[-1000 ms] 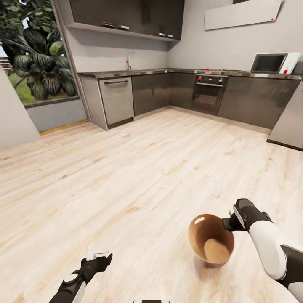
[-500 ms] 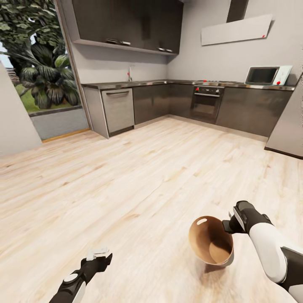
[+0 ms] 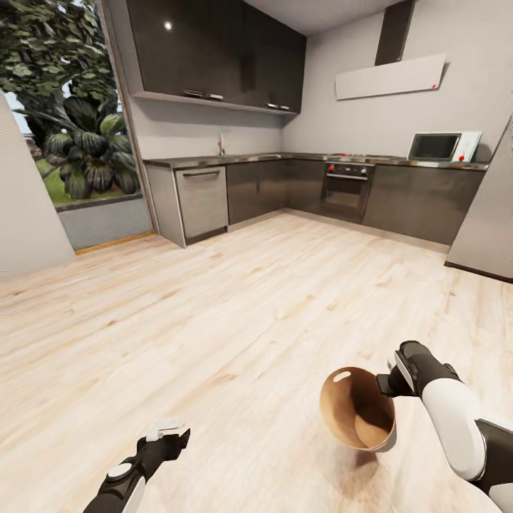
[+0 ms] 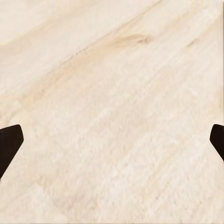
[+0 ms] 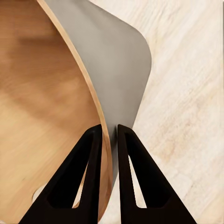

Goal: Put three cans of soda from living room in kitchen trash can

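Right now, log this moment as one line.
place: kitchen floor | right pincer: shut on bin rim, bin lifted and tilted | left pincer: open, empty | cans: none seen

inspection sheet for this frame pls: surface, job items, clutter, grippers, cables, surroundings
surface: light wood floor, bare where it shows.
job's things: trash can lifted off the floor and tilted, its opening facing the head camera; no soda cans seen inside it or on the floor.
clutter: nothing seen.
grippers: right gripper has its jaws pinched on the trash can's rim, one finger inside the wall and one outside. Left gripper has its jaws wide apart over the floor, holding nothing.
cables: nothing seen.
surroundings: kitchen ahead with dark cabinets, sink tap, built-in oven, microwave and fridge side; window with plants at the left.
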